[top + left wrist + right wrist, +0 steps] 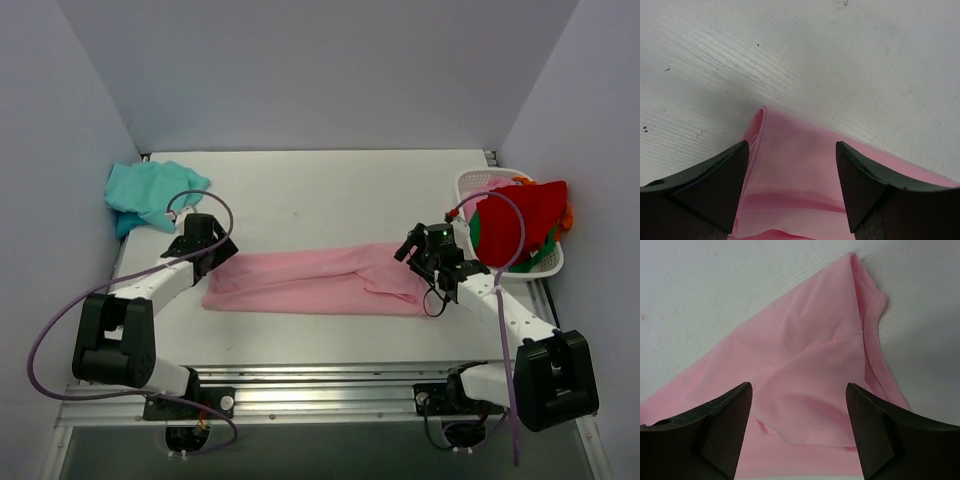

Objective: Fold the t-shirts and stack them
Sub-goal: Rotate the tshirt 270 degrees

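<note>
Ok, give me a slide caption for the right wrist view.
Open right gripper hovers over the pink t-shirt lying on the white table.

table (330, 190): white, lightly marked | white basket (468, 186): placed at right edge | red garment (520, 222): piled in basket, raised above rim

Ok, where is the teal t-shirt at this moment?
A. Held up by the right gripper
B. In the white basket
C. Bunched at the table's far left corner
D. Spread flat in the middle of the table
C: the teal t-shirt lies crumpled at the far left corner of the table. It is apart from the pink t-shirt laid out in the middle and from the white basket on the right.
</note>
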Controlling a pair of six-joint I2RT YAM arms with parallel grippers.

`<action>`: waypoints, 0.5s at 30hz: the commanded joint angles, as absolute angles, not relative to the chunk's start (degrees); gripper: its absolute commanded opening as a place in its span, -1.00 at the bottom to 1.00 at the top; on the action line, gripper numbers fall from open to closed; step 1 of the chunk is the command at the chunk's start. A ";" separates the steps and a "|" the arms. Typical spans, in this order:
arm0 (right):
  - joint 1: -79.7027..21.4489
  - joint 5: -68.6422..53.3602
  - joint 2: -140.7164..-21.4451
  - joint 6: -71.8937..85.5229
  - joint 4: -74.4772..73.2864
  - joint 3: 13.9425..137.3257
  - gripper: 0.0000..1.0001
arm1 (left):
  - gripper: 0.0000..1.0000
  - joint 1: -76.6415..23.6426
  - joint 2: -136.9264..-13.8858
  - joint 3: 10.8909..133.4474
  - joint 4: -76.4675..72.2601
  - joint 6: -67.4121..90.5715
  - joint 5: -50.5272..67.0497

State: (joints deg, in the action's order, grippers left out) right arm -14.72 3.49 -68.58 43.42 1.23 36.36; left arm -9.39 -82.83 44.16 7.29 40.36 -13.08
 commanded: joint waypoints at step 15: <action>-14.06 3.16 -74.27 41.84 4.04 40.25 0.40 | 0.25 -9.49 -87.10 45.44 2.99 43.42 -15.64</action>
State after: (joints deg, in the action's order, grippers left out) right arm -14.55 3.20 -73.43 42.76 3.01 38.17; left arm -9.39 -87.46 44.16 5.69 42.61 -14.17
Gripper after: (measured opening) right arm 0.705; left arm 0.647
